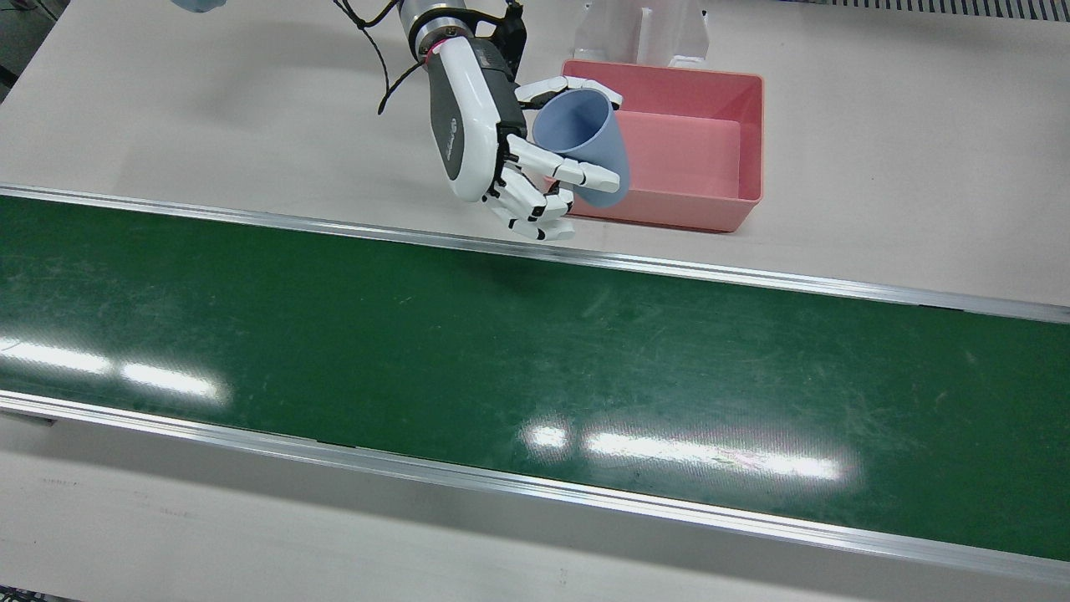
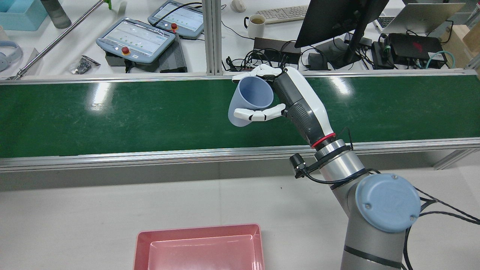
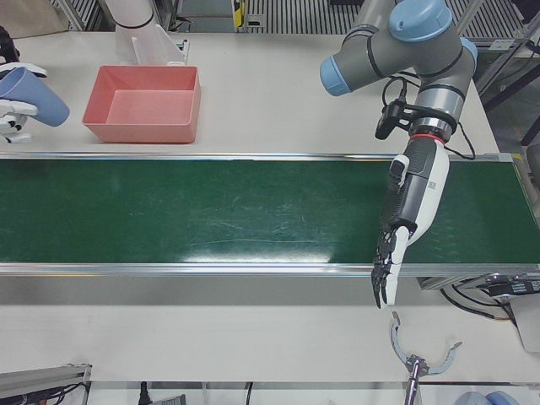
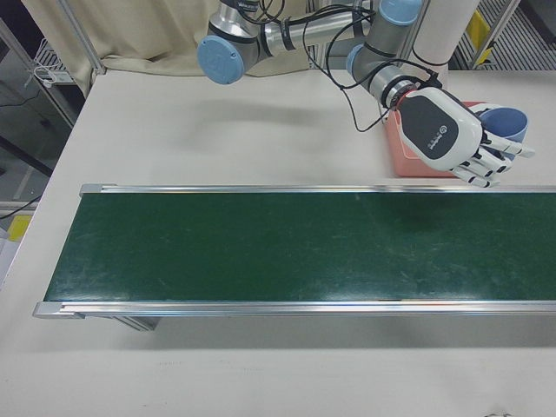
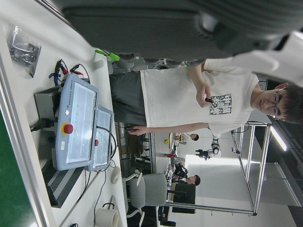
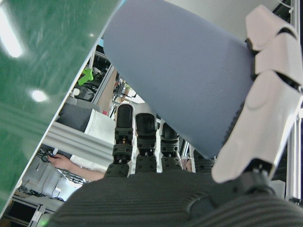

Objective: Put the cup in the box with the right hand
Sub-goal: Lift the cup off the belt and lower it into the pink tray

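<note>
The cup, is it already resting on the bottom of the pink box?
No, the blue cup is held tilted in the air by the right hand close to the box, while the pink box is empty.

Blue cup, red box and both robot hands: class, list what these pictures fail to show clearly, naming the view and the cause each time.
- Blue cup: in the right hand view its base runs partly off the picture.
- Red box: near side cut by the rear view's bottom edge.
- Right robot hand: in the left-front view, mostly past the left edge.
- Left robot hand: absent from the front, rear and right-front views.
</note>
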